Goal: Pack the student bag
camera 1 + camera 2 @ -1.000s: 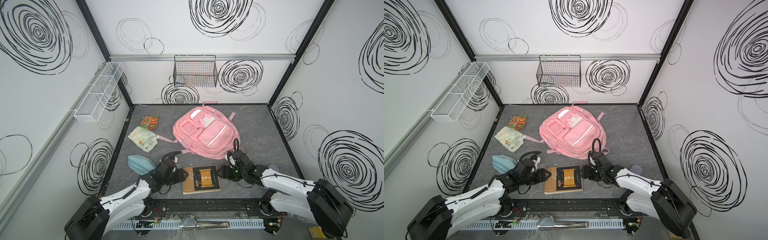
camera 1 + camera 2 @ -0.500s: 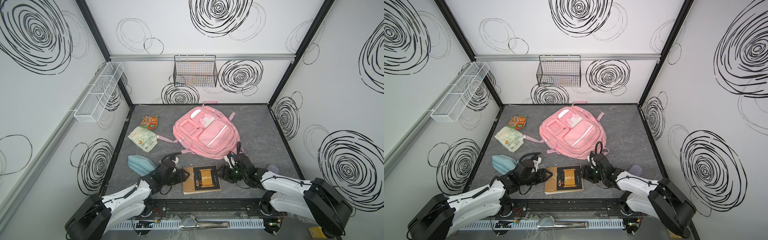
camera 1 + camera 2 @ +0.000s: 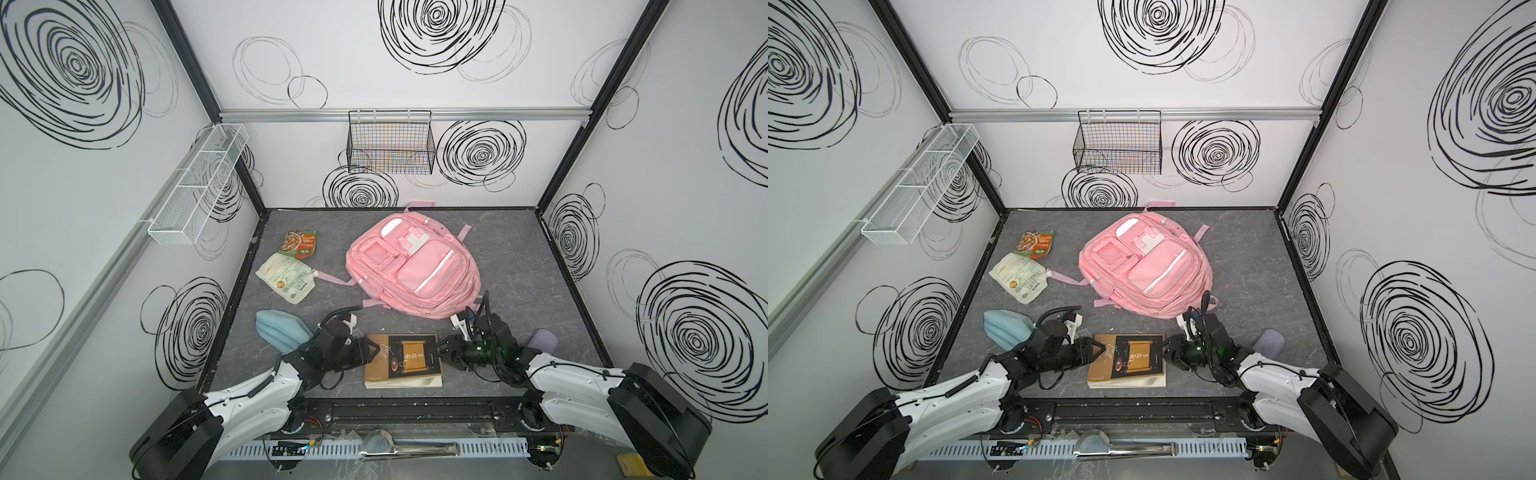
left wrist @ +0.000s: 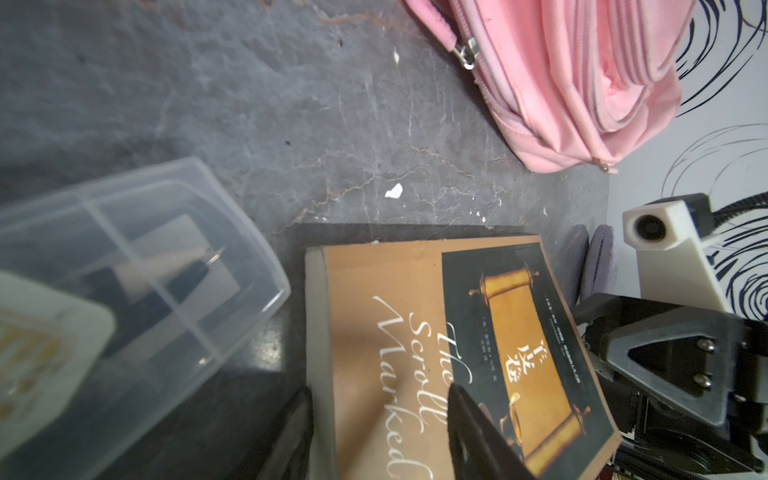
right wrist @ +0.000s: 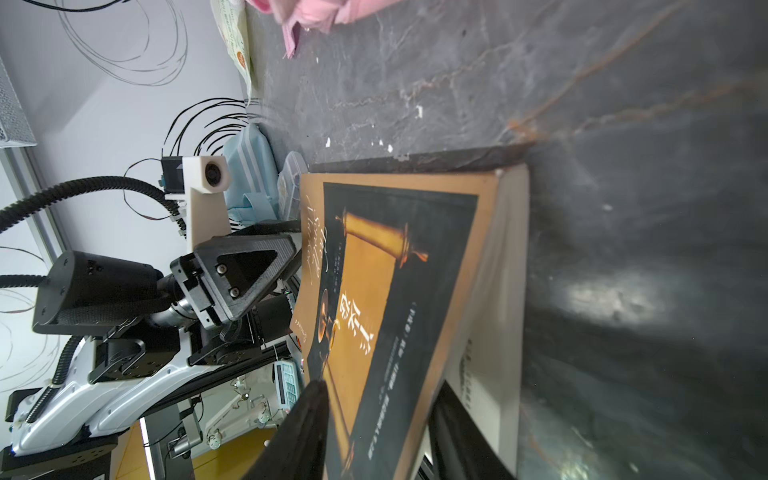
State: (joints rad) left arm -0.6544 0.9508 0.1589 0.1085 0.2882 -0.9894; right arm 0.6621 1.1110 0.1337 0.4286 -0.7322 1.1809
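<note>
The student bag [image 3: 415, 270] [image 3: 1146, 266] is a pink backpack lying flat at mid-table, pockets up; its lower end also shows in the left wrist view [image 4: 582, 83]. In front of it lies a brown-and-black book [image 3: 403, 361] [image 3: 1127, 359] [image 4: 395, 332] [image 5: 395, 291]. My left gripper [image 3: 375, 348] [image 3: 1100, 348] [image 4: 380, 390] is part open around the book's spine edge, one finger on the cover and one under it. My right gripper [image 3: 439, 352] [image 3: 1163, 349] [image 5: 382, 399] is closing over the opposite edge, one finger on the cover, the other against the pages.
A blue pouch [image 3: 280, 336] and a clear plastic box [image 4: 124, 270] sit left of the book. Two snack packets [image 3: 300, 243] [image 3: 286, 280] lie at the far left. A grey-purple item [image 3: 542, 340] rests behind my right arm. A wire basket [image 3: 390, 145] hangs on the back wall.
My right gripper stayed at the book's right edge and its jaws narrowed over it. The left gripper, the book and the bag stayed put.
</note>
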